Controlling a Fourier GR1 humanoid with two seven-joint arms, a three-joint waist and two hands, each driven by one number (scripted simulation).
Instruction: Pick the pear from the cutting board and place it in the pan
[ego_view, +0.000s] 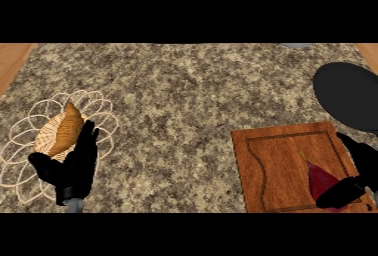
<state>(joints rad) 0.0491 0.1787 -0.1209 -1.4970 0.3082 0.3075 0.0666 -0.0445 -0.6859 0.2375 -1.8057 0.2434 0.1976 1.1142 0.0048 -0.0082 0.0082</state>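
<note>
A dark red pear (320, 179) lies on the wooden cutting board (277, 165) at the lower right. My right hand (360, 159) comes in from the right edge and is still open at the pear, with fingers along its right side and the thumb under its lower end. Part of the pear is hidden by the hand. The black pan (348, 97) sits beyond the board at the right edge, with nothing in it that I can see. My left hand (72, 167) rests open at the lower left, fingers up.
A pale wire basket (26, 132) with an orange-brown bread piece (65, 129) stands at the left, partly behind my left hand. Speckled granite counter (177, 100) spreads between basket and board. Wooden edges show at the top corners.
</note>
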